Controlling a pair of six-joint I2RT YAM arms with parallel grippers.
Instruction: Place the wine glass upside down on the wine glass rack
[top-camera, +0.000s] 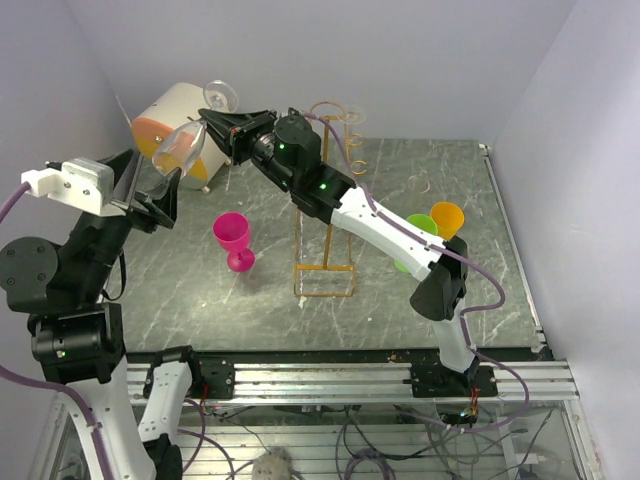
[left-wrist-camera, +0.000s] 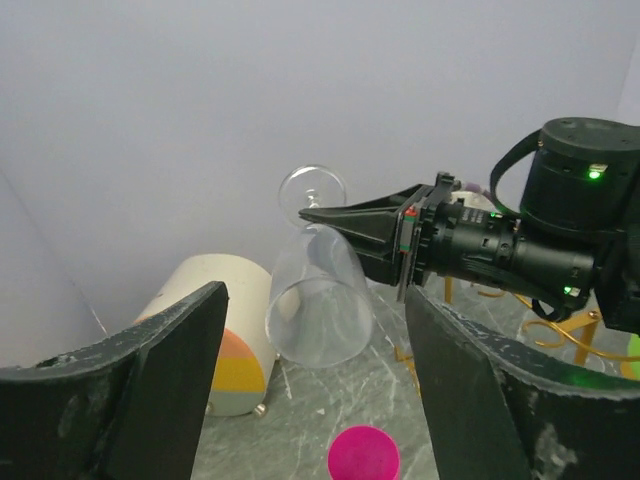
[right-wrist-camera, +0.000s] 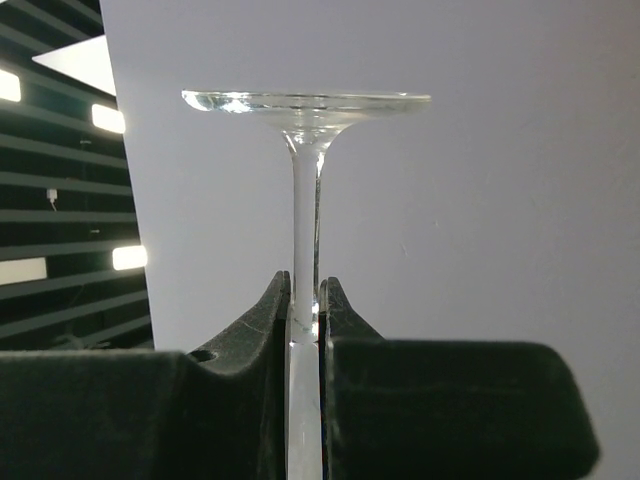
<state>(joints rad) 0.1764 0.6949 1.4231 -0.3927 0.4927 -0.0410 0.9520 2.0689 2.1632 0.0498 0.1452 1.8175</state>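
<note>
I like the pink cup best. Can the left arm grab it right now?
Not right now. On the left arm the jaws stand open and empty, but the pink cup stands on the table far below them.

Likely a lab (aluminium rail (top-camera: 340, 381))

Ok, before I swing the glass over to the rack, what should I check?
1. Right gripper shut on the wine glass stem: ok.
2. Glass inverted, foot above bowl: ok, though tilted.
3. Left gripper open, not gripping the bowl: ok.
4. Wine glass rack upright on the table: ok.
5. Free ring hook on the rack: cannot tell, the right arm hides part of it.
6. Pink goblet apart from the rack base: ok.
</note>
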